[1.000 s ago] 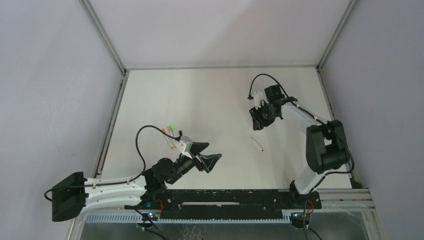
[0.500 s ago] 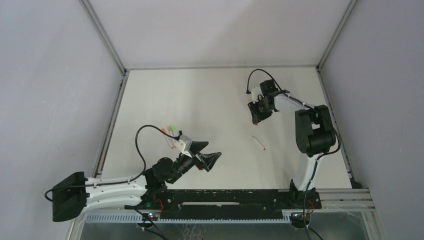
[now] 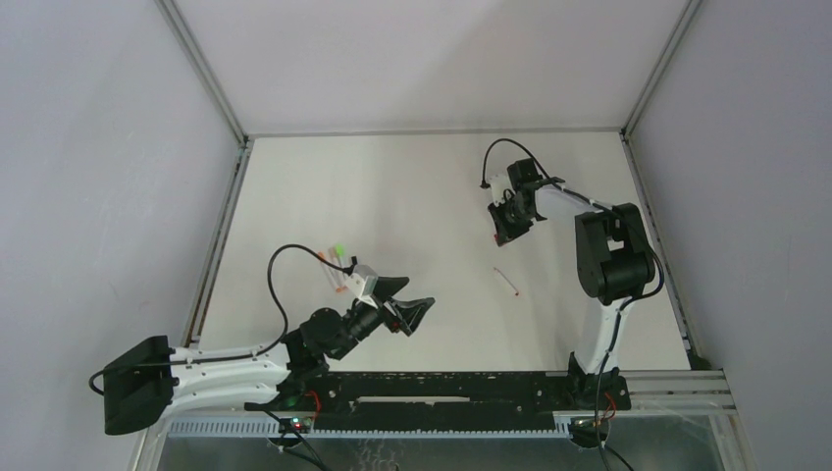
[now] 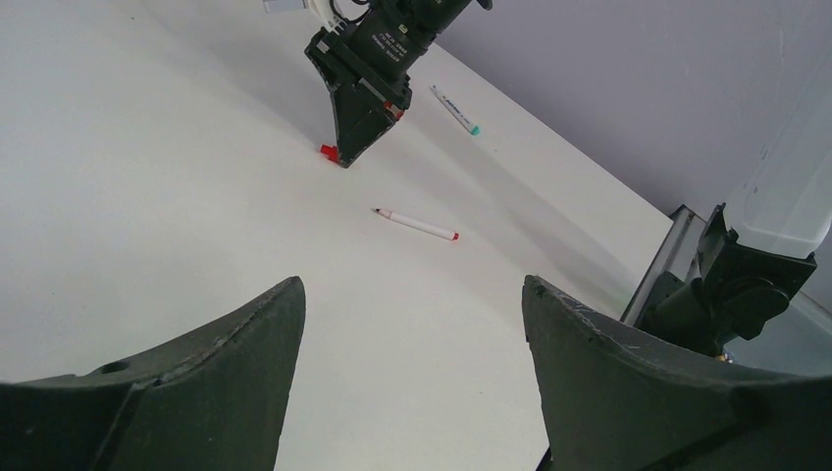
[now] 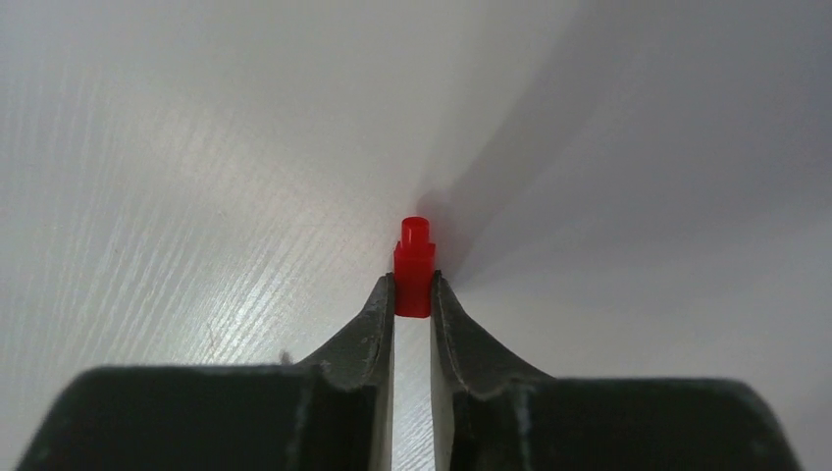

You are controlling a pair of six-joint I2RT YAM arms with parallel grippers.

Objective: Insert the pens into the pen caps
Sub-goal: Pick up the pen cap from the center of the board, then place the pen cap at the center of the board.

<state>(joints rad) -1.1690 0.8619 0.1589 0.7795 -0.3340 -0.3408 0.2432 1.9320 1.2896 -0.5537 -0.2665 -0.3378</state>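
Right of centre on the table point(image 3: 392, 196), right gripper point(image 5: 413, 294) pinches red cap point(image 5: 414, 257) by its near end only, so it could squirt out or tip on lifting; left gripper point(image 4: 412, 289) hangs wide open, empty.

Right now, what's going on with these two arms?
The right gripper is down at the table, just right of its centre, with its jaws pinched on a small red cap that looks to sit at the surface. A white pen with a red end lies loose nearer the arm bases, not yet picked up. The left gripper hangs with its jaws wide open, holding nothing. A teal-ended pen lies beyond the right gripper.
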